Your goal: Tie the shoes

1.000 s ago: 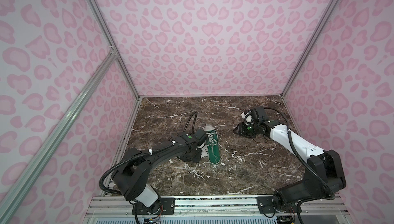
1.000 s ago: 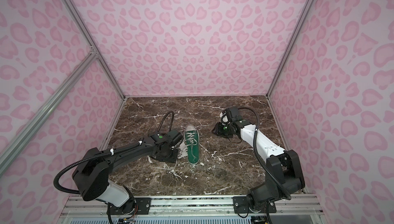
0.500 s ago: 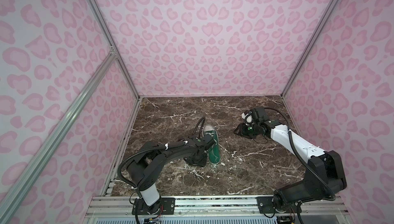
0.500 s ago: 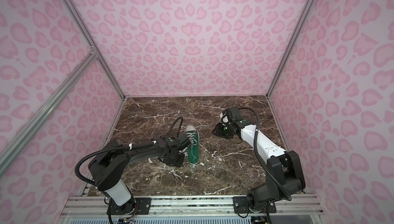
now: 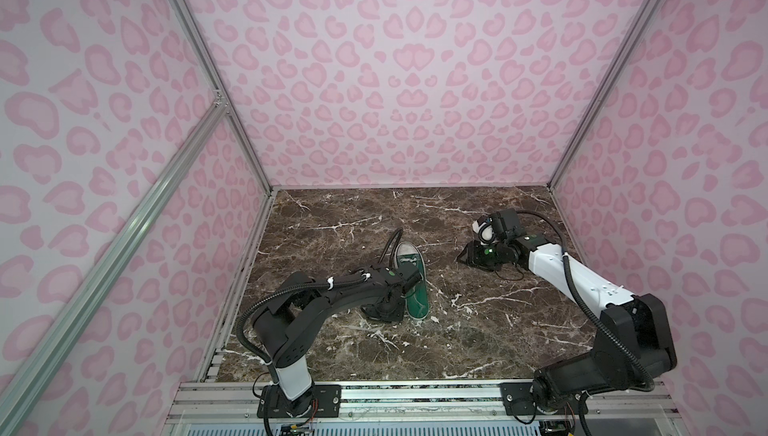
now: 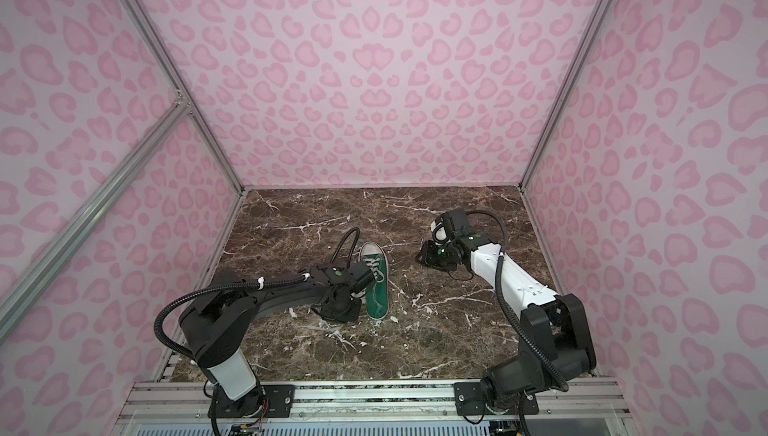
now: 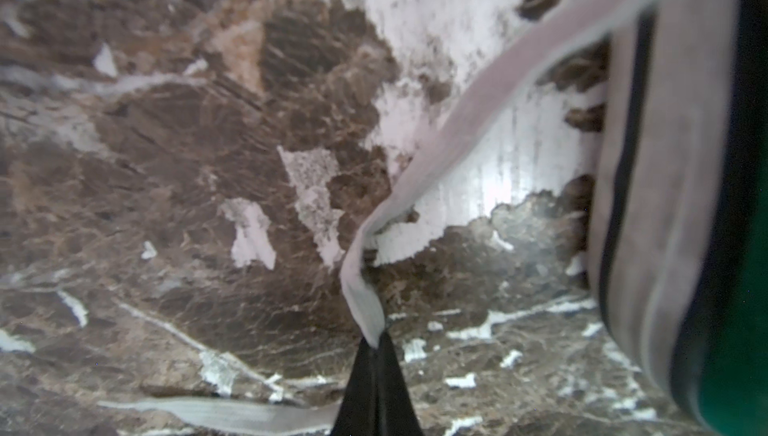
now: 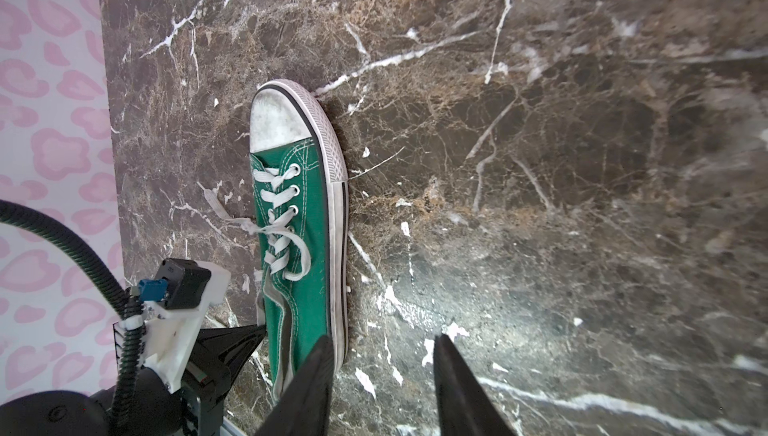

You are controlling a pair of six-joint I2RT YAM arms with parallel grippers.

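Green canvas sneaker (image 8: pixel 297 222) (scuffed white rubber toe), woven laces (image 7: pixel 453 131); glossy marble-look tabletop (image 5: pixel 374 222).

Sneaker (image 7: pixel 685 205) blurred and cut off at three o'clock in the left wrist view, left gripper (image 5: pixel 384 311) hidden under its arm in both top views, right gripper's fingers (image 8: pixel 311 388) cropped at six o'clock.

Shoe (image 5: pixel 411 284) mid-table (image 5: pixel 478 330), left end effector (image 7: pixel 376 371) apparently just left of it.

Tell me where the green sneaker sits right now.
In both top views the green sneaker lies about at the centre of the marble tabletop, toe toward the back wall, right beside the left claw, well apart from the right claw.
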